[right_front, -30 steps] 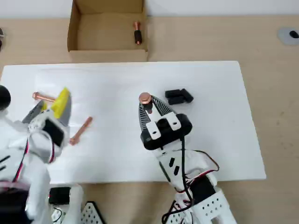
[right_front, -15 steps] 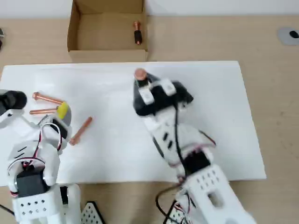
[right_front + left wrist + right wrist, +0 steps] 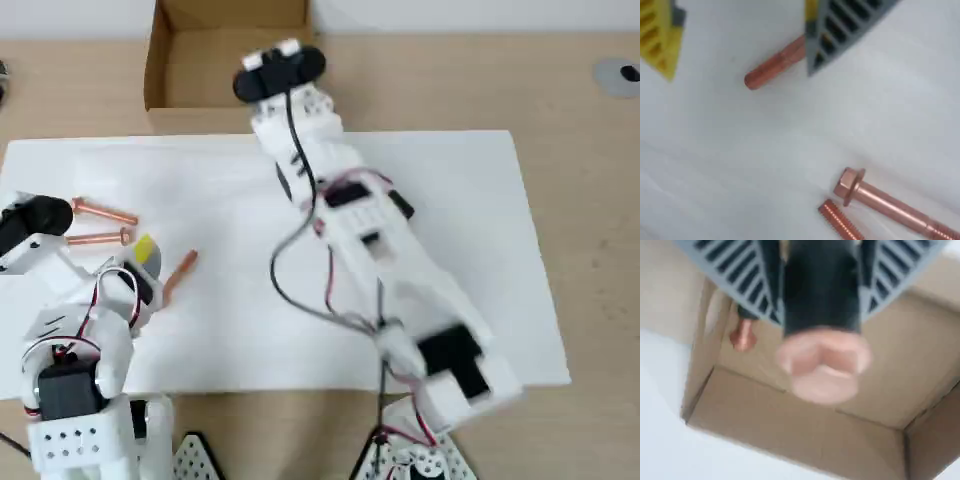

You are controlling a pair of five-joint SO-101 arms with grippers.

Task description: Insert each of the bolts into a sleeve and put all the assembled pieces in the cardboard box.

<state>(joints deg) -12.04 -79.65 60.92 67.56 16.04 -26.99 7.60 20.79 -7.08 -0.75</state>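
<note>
Box (image 3: 156, 72) lies directly under my right tool (image 3: 821, 282), closed on the sleeved bolt (image 3: 822, 365), whose long axis runs along the tool, head away from the wrist, so I judge release drops it inside.

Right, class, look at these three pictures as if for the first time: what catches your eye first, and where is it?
The right arm lies stretched across the white mat, its right gripper over the cardboard box, clamping a sleeved bolt. At the mat's left edge, the left gripper hangs open over a loose copper bolt, with two more bolts lying nearby.
</note>
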